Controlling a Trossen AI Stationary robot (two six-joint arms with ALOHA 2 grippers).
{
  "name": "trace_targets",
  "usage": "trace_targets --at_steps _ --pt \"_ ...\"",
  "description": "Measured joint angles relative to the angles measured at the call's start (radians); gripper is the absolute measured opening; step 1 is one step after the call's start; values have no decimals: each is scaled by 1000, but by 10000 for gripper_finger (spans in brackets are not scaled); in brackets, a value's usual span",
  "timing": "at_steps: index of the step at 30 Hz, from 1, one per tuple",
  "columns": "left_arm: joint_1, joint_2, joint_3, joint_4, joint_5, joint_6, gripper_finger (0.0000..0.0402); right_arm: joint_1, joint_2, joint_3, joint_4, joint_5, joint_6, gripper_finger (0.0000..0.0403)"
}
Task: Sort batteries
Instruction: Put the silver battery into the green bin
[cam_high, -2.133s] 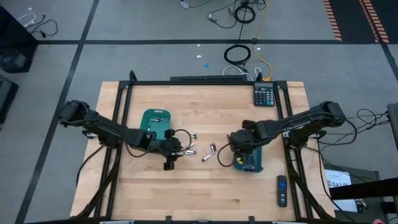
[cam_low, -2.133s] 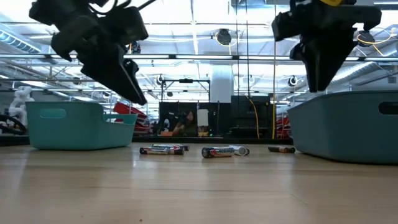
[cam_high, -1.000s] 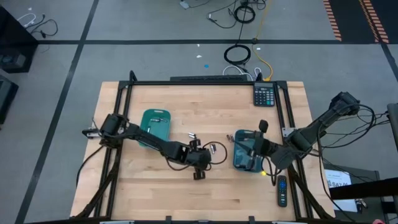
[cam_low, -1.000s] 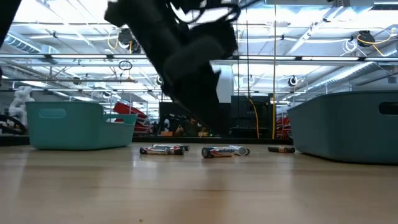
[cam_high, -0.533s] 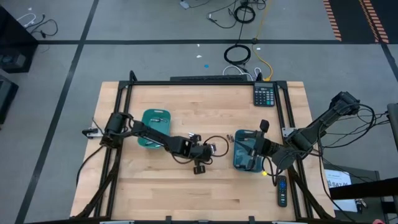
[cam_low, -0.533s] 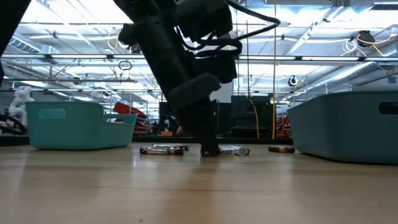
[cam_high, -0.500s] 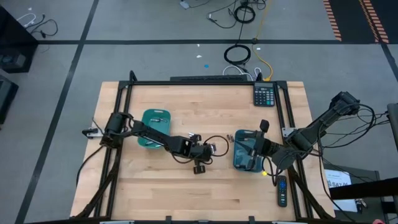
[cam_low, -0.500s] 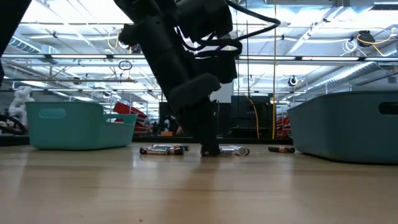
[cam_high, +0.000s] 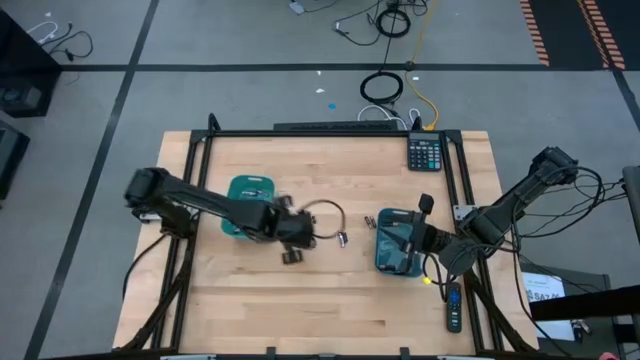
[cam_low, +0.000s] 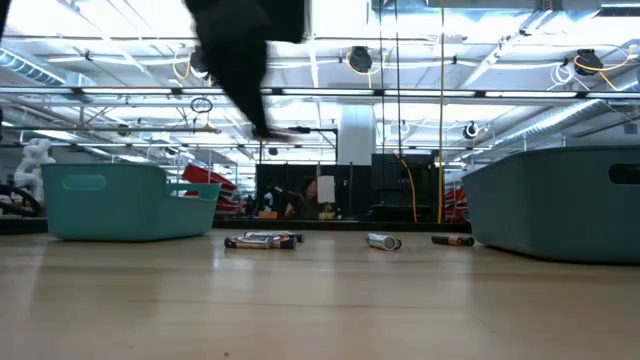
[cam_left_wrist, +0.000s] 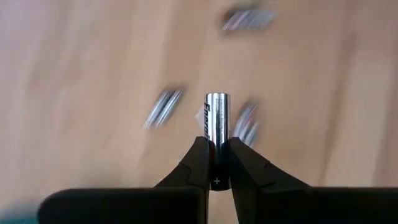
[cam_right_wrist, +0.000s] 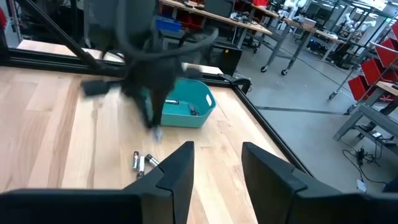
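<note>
My left gripper (cam_left_wrist: 217, 163) pinches 1 silvery battery (cam_left_wrist: 217, 127) by its lower end, so most of the cell sticks out past the fingers, probably for a clean drop. From above, it sits lifted over the table middle, just beside the left teal tray (cam_high: 247, 190), likely this cell's bin. My right gripper (cam_right_wrist: 216, 163) waits half spread, holding nothing, by the right teal tray (cam_high: 398, 245). Loose batteries (cam_low: 262, 240) lie on the wood between both trays; 1 silver cell (cam_low: 382, 241) and 1 dark one (cam_low: 452, 240) sit nearer the right tray. Calculator (cam_high: 425, 153) and remote (cam_high: 453, 300) are well apart at the table's edges. Nothing blocks the path left.
</note>
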Motion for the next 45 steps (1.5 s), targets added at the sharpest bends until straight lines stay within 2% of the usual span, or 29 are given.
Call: trace_targets --at_steps 5,10,12,14,17,19,23,26,30,33,40,45 --pt "10 -83 -32 -262 -56 -119 37 0 0 0 -18 -3 26 125" --pt "15 -123 -125 -402 -68 -222 39 0 0 0 -68 -8 84 125" --pt "14 -131 -167 -437 -100 -267 67 2 0 0 -75 -10 100 125" --pt "14 -133 -198 -481 -108 -289 112 8 0 0 -80 -10 105 125" --pt "14 -132 -207 -510 -112 -303 180 20 0 0 -78 -10 106 125" --pt "14 -132 -196 -519 -120 -295 209 23 0 0 -74 -9 106 125" --pt "17 -133 -139 -463 -195 -229 226 24 0 0 -75 -2 114 125" --pt "42 -133 -123 -294 -193 -108 228 24 0 0 -75 -4 118 125" --pt "115 -99 -122 -94 -97 49 229 24 2 0 -81 -16 131 125" --pt "180 -54 -122 -11 -31 134 229 25 14 0 -88 -16 140 125" --pt "257 45 -122 78 43 286 222 29 22 0 -154 -28 208 125" --pt "260 90 -122 94 216 292 195 31 22 0 -232 -10 303 125"
